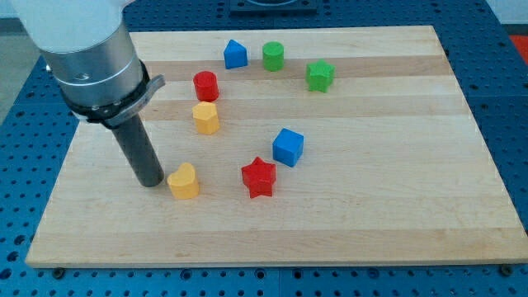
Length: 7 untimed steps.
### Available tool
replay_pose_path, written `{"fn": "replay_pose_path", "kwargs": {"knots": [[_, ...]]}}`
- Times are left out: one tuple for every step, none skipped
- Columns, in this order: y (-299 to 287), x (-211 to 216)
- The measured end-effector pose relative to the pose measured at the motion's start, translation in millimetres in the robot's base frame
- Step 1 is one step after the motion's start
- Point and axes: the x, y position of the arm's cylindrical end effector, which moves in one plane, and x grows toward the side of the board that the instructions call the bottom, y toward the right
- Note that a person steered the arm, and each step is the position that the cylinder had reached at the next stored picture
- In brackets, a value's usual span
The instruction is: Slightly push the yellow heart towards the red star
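Observation:
The yellow heart [184, 181] lies on the wooden board at the lower left of the block group. The red star [259, 177] lies to its right, a short gap away. My tip [152, 182] stands on the board just left of the yellow heart, touching or nearly touching its left side. The rod rises from there to the arm's grey body at the view's top left.
A blue cube [288, 147] sits just above and right of the red star. A yellow hexagonal block [206, 118] and a red cylinder [205, 86] lie above the heart. A blue block [235, 54], a green cylinder [273, 56] and a green star [320, 75] lie near the top.

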Motion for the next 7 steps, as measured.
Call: {"fn": "replay_pose_path", "kwargs": {"knots": [[-17.8, 1.3], [-35.1, 4.0], [-36.5, 11.6], [-36.5, 17.6], [-36.5, 18.0], [-36.5, 18.0], [-34.4, 18.0]]}}
